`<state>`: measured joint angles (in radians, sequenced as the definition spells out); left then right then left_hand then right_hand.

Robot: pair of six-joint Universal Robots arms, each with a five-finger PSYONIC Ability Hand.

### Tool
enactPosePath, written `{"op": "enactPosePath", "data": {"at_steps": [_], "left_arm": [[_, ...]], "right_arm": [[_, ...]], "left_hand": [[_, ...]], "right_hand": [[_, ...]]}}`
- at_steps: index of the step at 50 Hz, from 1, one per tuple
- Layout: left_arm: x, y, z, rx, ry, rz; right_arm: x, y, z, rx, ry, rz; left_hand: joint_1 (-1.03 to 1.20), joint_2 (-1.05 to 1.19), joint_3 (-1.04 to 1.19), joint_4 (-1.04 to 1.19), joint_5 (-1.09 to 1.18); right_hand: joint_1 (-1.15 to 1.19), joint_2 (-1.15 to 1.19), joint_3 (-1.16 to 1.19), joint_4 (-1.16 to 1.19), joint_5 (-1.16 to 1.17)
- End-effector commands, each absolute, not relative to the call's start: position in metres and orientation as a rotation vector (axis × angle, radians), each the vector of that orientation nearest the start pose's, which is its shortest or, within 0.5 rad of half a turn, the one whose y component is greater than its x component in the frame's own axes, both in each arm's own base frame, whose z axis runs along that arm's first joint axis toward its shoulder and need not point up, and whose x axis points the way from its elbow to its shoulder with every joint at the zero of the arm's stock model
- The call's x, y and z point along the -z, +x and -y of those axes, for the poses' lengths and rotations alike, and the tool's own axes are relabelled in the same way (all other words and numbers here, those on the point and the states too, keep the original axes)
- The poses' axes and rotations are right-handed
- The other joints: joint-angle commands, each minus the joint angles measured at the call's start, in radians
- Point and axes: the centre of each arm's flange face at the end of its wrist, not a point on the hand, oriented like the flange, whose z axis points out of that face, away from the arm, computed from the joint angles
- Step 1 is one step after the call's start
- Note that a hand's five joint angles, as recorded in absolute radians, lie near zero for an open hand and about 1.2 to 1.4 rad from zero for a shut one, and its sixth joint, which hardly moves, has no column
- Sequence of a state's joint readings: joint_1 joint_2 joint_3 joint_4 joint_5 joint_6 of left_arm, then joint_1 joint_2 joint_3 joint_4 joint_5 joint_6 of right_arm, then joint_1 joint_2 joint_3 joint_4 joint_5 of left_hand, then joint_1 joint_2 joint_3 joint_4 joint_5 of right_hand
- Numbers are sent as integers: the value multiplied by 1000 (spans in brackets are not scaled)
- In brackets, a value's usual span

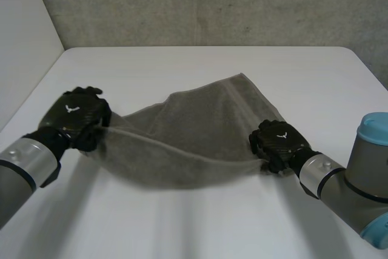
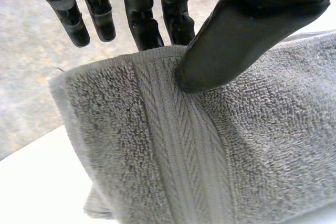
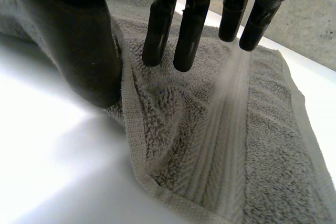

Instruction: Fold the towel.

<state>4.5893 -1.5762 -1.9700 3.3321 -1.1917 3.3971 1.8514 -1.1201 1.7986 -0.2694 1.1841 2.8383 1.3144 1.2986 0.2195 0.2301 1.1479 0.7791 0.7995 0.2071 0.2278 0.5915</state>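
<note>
Mid-fold, judging by the lifted front. Pinching the towel (image 1: 200, 131) along its near long edge: left hand (image 1: 79, 116) at one end, with thumb pressed onto the cloth against fingers (image 2: 142, 19) behind it; right hand (image 1: 279, 144) at the other end, nipping the hem between thumb and straight fingers (image 3: 163, 24). Raised in front, sagging between the hands, resting farther back on the table (image 1: 200, 65). Lying lengthwise left to right, right end angled toward the back. Next, probably: carry both ends forward together, level, onto the far edge.

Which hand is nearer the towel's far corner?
Right. The right hand grips the towel edge just in front of that far corner; the left hand holds the opposite end, much farther off.
</note>
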Motion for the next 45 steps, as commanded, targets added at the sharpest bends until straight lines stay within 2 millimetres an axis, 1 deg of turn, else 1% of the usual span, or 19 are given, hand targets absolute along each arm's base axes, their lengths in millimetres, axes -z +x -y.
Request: {"op": "enactPosePath", "data": {"at_steps": [1,6,16,18,21,23,24,25,28,32,33,34,36,37,39,40,42,43,45], "left_arm": [[-216,-180,254,2112,785,-2423],[-217,-164,265,2095,703,-2410],[-218,-144,279,2077,602,-2389],[-219,-143,279,2080,597,-2385],[-219,-142,280,2079,596,-2384],[-218,-142,281,2076,594,-2389],[-218,-142,281,2076,594,-2389],[-218,-142,281,2075,593,-2392],[-216,-143,280,2069,598,-2402],[-216,-146,278,2070,610,-2408],[-217,-147,276,2072,612,-2406],[-218,-147,275,2072,612,-2410],[-218,-147,272,2066,612,-2419],[-222,-147,269,2068,608,-2422],[-226,-148,265,2075,607,-2428],[-230,-149,261,2086,608,-2438],[-235,-151,257,2103,613,-2443],[-235,-151,257,2103,613,-2444],[-246,-153,250,2159,617,-2440]], "right_arm": [[-117,252,263,1603,-956,-2180],[-112,252,267,1612,-957,-2203],[-118,246,287,1716,-917,-2216],[-118,241,295,1744,-913,-2225],[-119,239,298,1760,-923,-2226],[-127,229,307,1809,-935,-2238],[-127,229,307,1809,-935,-2238],[-134,220,314,1843,-933,-2241],[-141,214,317,1875,-938,-2239],[-153,208,308,1863,-967,-2221],[-161,206,303,1852,-980,-2203],[-161,206,303,1852,-980,-2203],[-182,199,294,1825,-989,-2174],[-182,199,294,1825,-990,-2173],[-204,192,288,1802,-980,-2156],[-204,192,288,1802,-980,-2156],[-233,183,285,1820,-975,-2122],[-233,183,285,1820,-975,-2122],[-268,176,283,1905,-972,-2067]], "left_hand": [[82,98,-45,-56,74],[82,98,-45,-56,74],[82,98,-45,-56,74],[82,98,-45,-56,74],[82,98,-45,-56,74],[82,98,-45,-56,74],[82,98,-45,-56,74],[82,98,-45,-56,74],[82,98,-45,-56,74],[82,98,-45,-56,74],[82,98,-45,-56,74],[82,98,-45,-56,74],[82,98,-45,-56,74],[82,98,-45,-56,74],[82,98,-45,-56,74],[82,98,-45,-56,74],[82,98,-45,-56,74],[82,98,-45,-56,74],[82,98,-45,-56,74]], "right_hand": [[-60,-80,-33,-53,-47],[-48,-69,-33,-53,-35],[16,-4,-33,-53,29],[90,69,-33,-53,103],[146,125,-33,-53,159],[485,464,-33,-53,498],[486,466,-33,-53,499],[616,595,-33,-53,629],[617,597,-33,-53,630],[617,597,-33,-53,630],[617,597,-33,-53,630],[617,597,-33,-53,630],[617,597,-33,-53,630],[617,597,-33,-53,630],[617,597,-33,-53,630],[617,597,-33,-53,630],[617,597,-33,-53,630],[617,597,-33,-53,630],[617,597,-33,-53,630]]}}
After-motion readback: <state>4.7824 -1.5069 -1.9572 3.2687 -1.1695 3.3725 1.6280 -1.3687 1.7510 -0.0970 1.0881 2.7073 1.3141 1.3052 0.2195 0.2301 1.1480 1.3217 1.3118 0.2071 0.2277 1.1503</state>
